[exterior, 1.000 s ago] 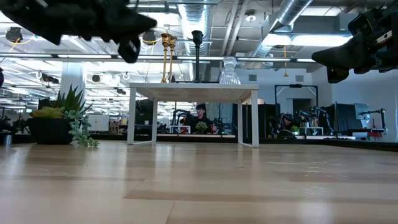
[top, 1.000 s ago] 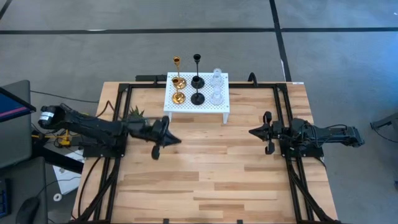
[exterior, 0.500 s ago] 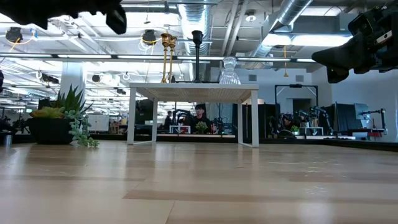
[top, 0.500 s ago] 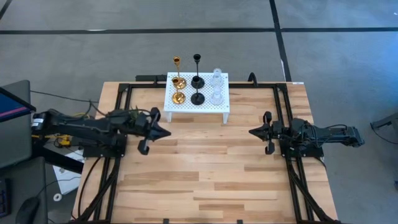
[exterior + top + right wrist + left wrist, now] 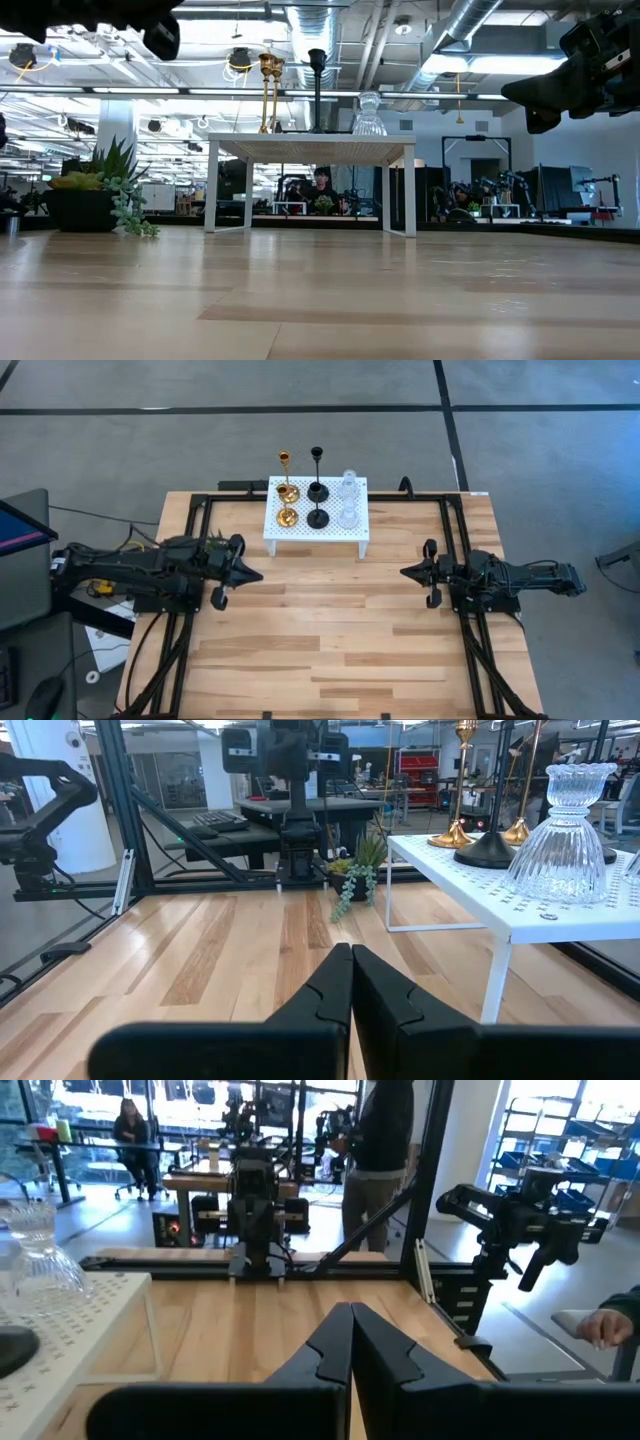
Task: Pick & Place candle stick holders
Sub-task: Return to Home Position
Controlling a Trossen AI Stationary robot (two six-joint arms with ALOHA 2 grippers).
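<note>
Six candle stick holders stand by their round bases on a small white perforated stand (image 5: 316,528) at the table's far middle: two gold (image 5: 286,492), two black (image 5: 317,491) and two clear glass (image 5: 348,514). They also show in the low view (image 5: 316,92) and the right wrist view (image 5: 562,830). My left gripper (image 5: 257,574) is shut and empty, above the table at the left, near side of the stand. My right gripper (image 5: 405,573) is shut and empty at the right.
A small green plant (image 5: 98,192) in a dark pot stands at the table's far left, under my left arm in the high view. Black frame rails (image 5: 190,510) run along the table's sides and far edge. People show in the room beyond the table.
My left gripper has drawn back toward the table's left edge and a little toward the far edge, staying shut and empty. My right arm and the holders have kept still.
</note>
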